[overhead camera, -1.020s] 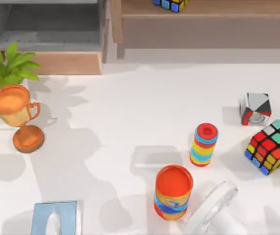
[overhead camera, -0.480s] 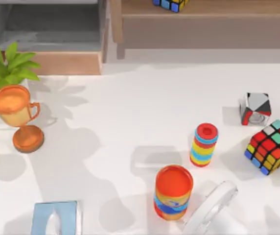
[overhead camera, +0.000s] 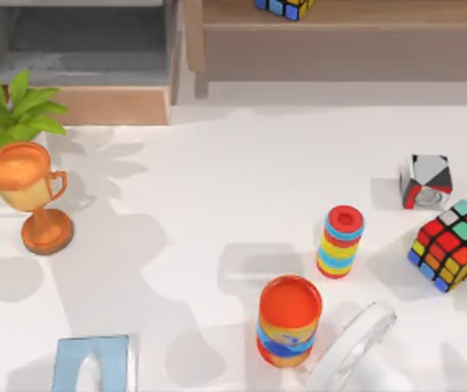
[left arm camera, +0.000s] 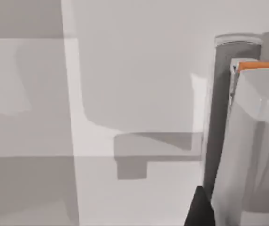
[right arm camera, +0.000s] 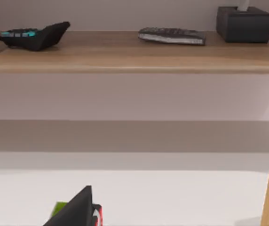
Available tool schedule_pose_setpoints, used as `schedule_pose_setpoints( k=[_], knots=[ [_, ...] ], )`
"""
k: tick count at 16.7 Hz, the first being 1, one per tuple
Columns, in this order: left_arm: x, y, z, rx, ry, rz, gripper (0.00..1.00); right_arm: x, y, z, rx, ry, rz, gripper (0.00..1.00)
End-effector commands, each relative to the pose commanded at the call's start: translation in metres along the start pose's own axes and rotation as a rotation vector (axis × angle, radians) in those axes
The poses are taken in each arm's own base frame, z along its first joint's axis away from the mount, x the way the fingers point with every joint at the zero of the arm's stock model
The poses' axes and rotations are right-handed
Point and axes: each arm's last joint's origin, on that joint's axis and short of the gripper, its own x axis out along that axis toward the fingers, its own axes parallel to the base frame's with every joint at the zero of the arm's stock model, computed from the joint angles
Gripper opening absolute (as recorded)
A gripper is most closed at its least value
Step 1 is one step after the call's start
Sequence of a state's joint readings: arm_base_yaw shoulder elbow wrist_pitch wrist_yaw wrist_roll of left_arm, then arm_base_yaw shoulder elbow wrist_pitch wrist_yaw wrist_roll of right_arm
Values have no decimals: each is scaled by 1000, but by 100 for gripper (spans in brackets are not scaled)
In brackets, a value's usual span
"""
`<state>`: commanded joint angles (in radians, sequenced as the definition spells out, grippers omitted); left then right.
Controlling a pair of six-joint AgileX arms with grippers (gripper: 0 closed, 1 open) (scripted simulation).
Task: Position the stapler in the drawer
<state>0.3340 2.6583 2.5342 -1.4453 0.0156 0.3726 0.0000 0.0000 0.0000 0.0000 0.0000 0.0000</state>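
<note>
Below the drawer, on table: stapler too pale to locate; long axis, nearer arm undetermined. Jaws, both arms: can't tell.

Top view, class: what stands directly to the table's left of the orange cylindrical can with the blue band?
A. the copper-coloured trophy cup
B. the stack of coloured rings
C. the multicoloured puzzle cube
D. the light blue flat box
D: the light blue flat box lies at the near edge, left of the orange cylindrical can with the blue band.
</note>
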Motion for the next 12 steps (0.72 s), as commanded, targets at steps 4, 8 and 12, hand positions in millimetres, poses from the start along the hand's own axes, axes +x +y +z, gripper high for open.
schedule_pose_setpoints(
  k=[4,8,12],
  knots=[
    [0,0,0,0,0,0,83,0,0,0,0,0,0,100],
    [0,0,0,0,0,0,100,0,0,0,0,0,0,100],
    [0,0,0,0,0,0,100,0,0,0,0,0,0,100]
  ],
)
